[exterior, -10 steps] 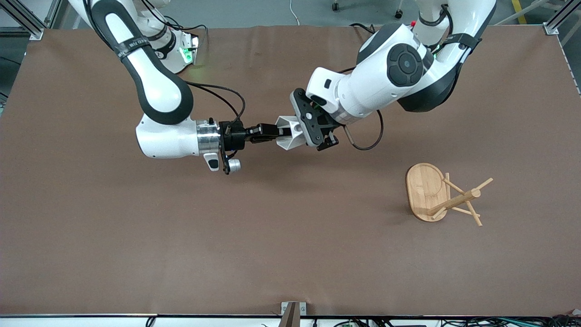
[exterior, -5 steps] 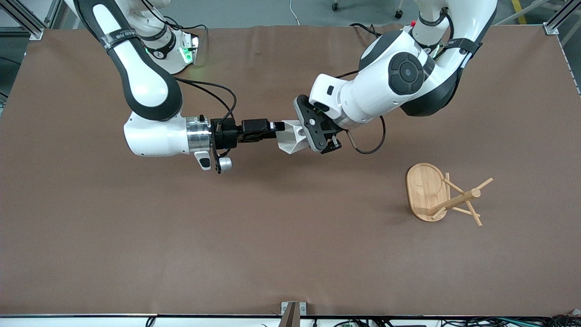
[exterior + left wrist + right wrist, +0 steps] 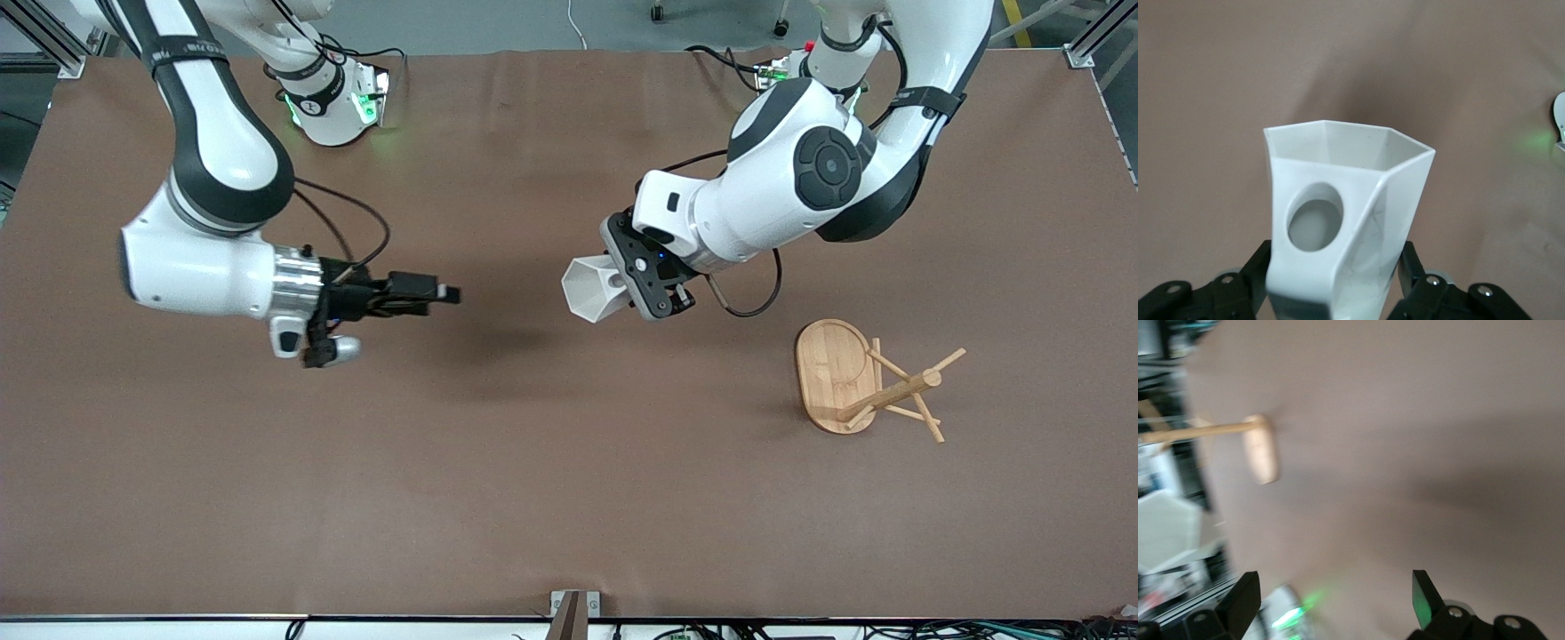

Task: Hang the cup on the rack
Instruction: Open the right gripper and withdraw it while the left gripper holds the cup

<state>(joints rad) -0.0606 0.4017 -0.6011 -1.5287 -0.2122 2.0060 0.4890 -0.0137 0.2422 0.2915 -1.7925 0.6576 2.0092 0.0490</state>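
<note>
White cup [image 3: 589,289] over open tabletop [image 3: 569,462]

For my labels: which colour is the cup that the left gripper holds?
Plain matte white; the cup shows best in the left wrist view.

white faceted cup [image 3: 1338,233] clamped between the left gripper's [image 3: 1338,293] fingers [image 3: 1411,270] above brown table [image 3: 1218,80].

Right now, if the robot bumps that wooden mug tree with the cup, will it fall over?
Probably not easily: the rack stands on a wide oval base. Its thin pegs look light, though, so a hard bump might slide or tip it. The cup, shut in the left hand, looks stiff, so it likely won't cushion a knock.
</note>
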